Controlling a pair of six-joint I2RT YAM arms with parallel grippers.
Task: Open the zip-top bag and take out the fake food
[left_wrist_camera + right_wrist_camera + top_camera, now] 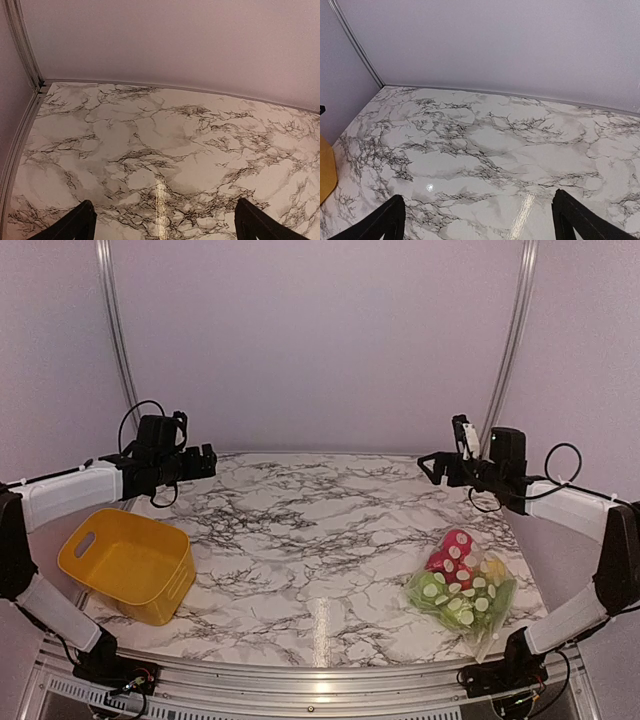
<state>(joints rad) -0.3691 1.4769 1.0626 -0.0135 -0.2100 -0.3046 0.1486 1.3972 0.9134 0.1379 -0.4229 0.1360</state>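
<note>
The zip-top bag (pixel 462 592), clear with pale polka dots, lies on the marble table at the near right. Through it I see the fake food: a red piece (pixel 452 548) at the far end, green pieces (pixel 440 592) and a yellow bit (pixel 495 568). My left gripper (pixel 208 461) is open and empty, held above the far left of the table. My right gripper (pixel 428 466) is open and empty, held above the far right, well behind the bag. Both wrist views show only bare marble between spread fingertips (pixel 75 222) (pixel 387 220); the bag is out of their view.
A yellow plastic basket (pixel 130 562) stands at the near left; its edge shows in the right wrist view (pixel 326 170). Pale walls with metal rails (pixel 118 340) enclose the table at the back and sides.
</note>
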